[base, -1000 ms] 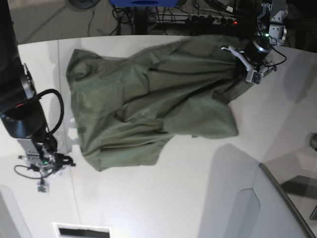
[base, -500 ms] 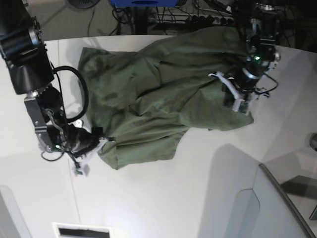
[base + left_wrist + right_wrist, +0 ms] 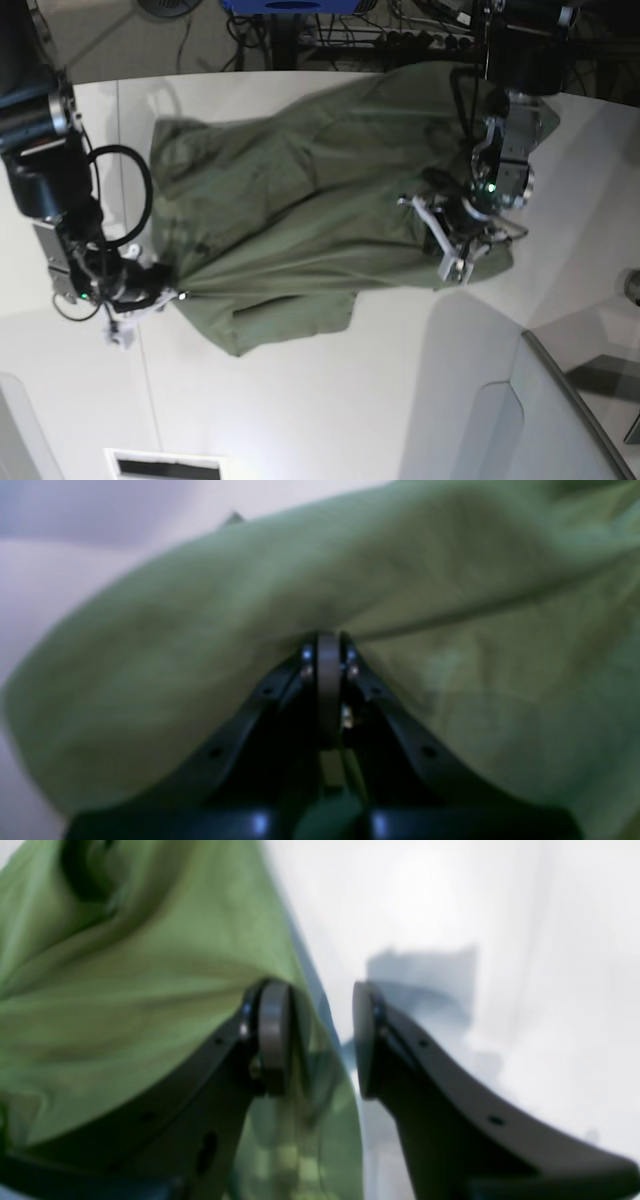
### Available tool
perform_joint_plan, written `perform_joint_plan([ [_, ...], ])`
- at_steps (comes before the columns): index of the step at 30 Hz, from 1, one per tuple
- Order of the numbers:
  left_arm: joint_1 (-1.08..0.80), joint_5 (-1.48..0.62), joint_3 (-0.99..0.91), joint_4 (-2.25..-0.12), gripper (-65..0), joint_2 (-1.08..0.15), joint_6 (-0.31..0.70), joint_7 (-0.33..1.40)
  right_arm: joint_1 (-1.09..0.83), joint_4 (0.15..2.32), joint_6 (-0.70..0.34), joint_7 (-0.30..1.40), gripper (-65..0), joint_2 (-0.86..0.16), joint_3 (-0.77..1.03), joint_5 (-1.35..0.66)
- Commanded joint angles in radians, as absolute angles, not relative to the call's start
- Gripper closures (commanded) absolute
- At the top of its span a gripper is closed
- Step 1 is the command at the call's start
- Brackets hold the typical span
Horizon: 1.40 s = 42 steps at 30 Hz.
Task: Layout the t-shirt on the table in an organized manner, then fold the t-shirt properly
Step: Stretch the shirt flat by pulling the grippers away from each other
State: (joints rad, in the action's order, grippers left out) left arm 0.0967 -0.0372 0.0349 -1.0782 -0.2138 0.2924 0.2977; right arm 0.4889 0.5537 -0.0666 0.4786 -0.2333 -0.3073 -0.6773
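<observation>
The t-shirt (image 3: pixel 300 210) is spread crumpled across the far half of the surface (image 3: pixel 330 400), its long axis stretched between the two arms. The left end effector (image 3: pixel 327 650) is clamped on cloth; the right end effector (image 3: pixel 320 1035), half open, straddles the hem edge.

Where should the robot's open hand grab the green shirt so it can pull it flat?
Probably the shirt's loose edge right beside the right hand, sliding in sideways along the table. That edge lies between the open fingers, while the left hand already pinches the far side.
</observation>
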Motion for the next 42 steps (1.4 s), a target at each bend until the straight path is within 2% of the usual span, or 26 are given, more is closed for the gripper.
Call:
perform_joint_plan([
  [1,0.156,-0.047,0.035,-1.07,0.0,-0.203,0.294,0.271,0.483,0.499,-0.001,0.504,-20.1,-0.277,-0.308,-0.619],
  [5,0.326,-0.045,0.036,-0.921,0.0,-0.157,0.294,0.254,0.529,0.383,-0.001,0.409,-20.1,-0.328,-0.308,-0.619],
  [7,0.401,-0.041,0.038,-0.823,0.0,-0.13,0.294,0.174,0.545,0.341,0.007,0.371,-20.1,-0.354,-0.308,-0.619],
  [11,0.559,0.073,0.031,-0.572,0.0,-0.051,0.278,0.019,0.57,0.297,0.151,0.262,-20.0,-0.397,-0.308,-0.621],
  [14,0.582,0.099,0.027,-0.555,0.0,-0.018,0.277,0.01,0.57,0.318,0.153,0.22,-20.1,-0.406,-0.312,-0.619],
  [19,0.44,0.107,0.028,-0.757,0.0,-0.01,0.277,0.013,0.483,0.561,0.153,0.259,-20.1,-0.426,-0.311,-0.619],
  [23,0.288,0.101,0.038,-0.905,0.0,-0.035,0.277,0.091,0.432,0.731,0.154,0.321,-20.1,-0.427,-0.308,-0.619],
  [28,0.213,0.105,0.038,-0.901,0.0,-0.088,0.277,0.091,0.437,0.722,0.157,0.38,-20.1,-0.398,-0.306,-0.619],
  [35,0.147,0.097,0.024,-0.898,0.0,-0.199,0.274,0.091,0.463,0.503,0.157,0.318,-20.1,-0.371,-0.306,-0.619],
  [40,0.074,0.101,-0.102,-0.934,0.0,-0.231,0.274,0.091,0.464,0.414,0.16,0.282,-20.0,-0.374,-0.306,-0.619],
  [42,0.05,0.108,-0.159,-0.954,0.0,-0.231,0.274,0.091,0.464,0.412,0.202,0.275,-18.8,-0.392,-0.305,-0.622],
])
